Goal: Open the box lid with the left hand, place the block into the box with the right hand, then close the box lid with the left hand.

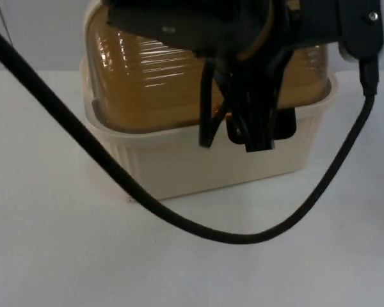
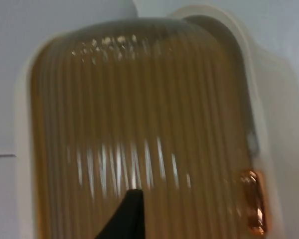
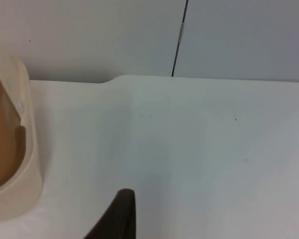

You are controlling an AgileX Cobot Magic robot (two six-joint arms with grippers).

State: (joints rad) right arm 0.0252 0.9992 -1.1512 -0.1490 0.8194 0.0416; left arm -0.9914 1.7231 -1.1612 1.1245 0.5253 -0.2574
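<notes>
Much of the box [image 1: 198, 166] is hidden in the top view: the left arm [image 1: 198, 25] crosses in front of it and covers the upper part of the lid [image 1: 147, 83] and its right half. The lid is amber, ribbed and only half clear, so what lies inside the box cannot be made out. A small copper-coloured catch [image 1: 219, 114] glints at the lid's front edge, mostly behind the left tool [image 1: 233, 131]. In the left wrist view the catch looks like a short shiny bar at the lid's rim, but its shape is hard to read.

The left arm reaches across above the box, and its tool hangs down over the front rim, in front of the lid's lower edge. Its two fingers [image 1: 208, 125] stand apart in a narrow V, with the catch showing in the gap between them. Whether they touch the catch cannot be told. The left wrist view looks straight onto the domed lid from close by.

The right tool [image 3: 122, 214] is over bare tabletop [image 3: 199, 149] just beside one end of the box, with the grey wall [image 3: 89, 35] beyond. Whether this tool is wide or narrow cannot be told.

The cream box stands on the white tabletop near the wall, with the lid sitting down on it inside the rim.
</notes>
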